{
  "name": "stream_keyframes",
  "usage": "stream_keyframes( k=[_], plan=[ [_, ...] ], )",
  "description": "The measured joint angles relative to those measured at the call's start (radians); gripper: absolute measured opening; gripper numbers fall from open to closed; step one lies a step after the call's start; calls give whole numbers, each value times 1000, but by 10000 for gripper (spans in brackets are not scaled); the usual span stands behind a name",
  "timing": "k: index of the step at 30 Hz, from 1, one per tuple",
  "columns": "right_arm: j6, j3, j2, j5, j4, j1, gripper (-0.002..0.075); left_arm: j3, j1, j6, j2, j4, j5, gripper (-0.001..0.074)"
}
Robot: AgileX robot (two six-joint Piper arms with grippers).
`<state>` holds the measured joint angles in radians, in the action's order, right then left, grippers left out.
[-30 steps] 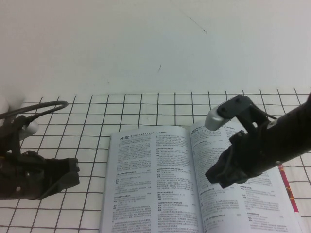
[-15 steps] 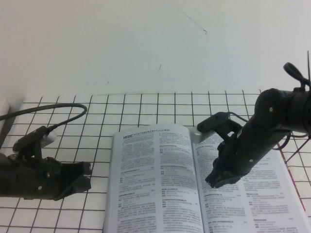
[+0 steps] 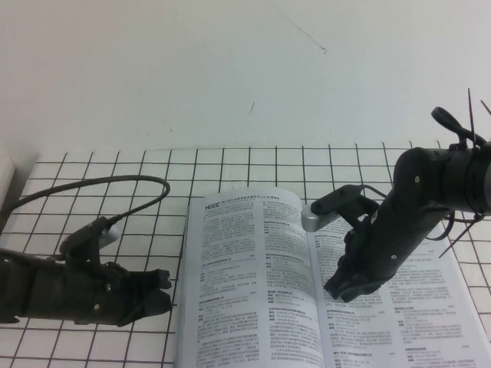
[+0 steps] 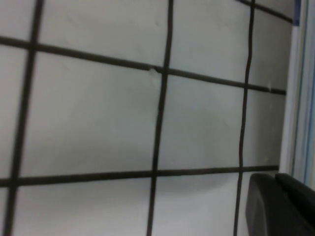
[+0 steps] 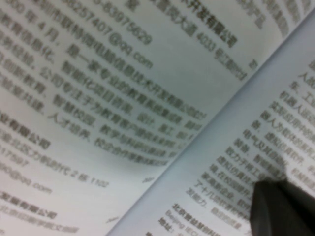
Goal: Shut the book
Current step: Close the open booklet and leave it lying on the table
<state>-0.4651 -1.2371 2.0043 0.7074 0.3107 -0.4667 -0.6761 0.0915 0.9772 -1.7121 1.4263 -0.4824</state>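
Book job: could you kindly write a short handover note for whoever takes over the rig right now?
Book: lies open on the gridded table.
Left pincer: low over the table, beside the book's left edge.
Right pincer: low over the right page, near the spine.
Done: both arms are at the book; nothing is closed yet.
Left: fold one half over and shut it.
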Motion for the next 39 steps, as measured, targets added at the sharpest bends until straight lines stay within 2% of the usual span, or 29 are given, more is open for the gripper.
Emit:
stream_keyframes(
  k=[8,18,26,31,36,39],
  plan=[
    [2,0,0,0,0,0,-3,-20,84,138,-56,169,0,-4],
    [10,0,0,0,-7,0,-3,-160,114,136,-56,183,-108,-4],
    [50,9,-22,-38,-36,0,-3,-240,203,130,-56,184,-131,-4],
    [126,9,-109,-80,-160,2,-3,-296,250,114,-56,184,-154,-4],
    [204,-77,-303,4,-353,35,-3,-353,293,106,-57,186,-178,-4],
    [210,-154,-426,49,-410,47,-3,-396,320,97,-57,186,-183,-4]
  ],
)
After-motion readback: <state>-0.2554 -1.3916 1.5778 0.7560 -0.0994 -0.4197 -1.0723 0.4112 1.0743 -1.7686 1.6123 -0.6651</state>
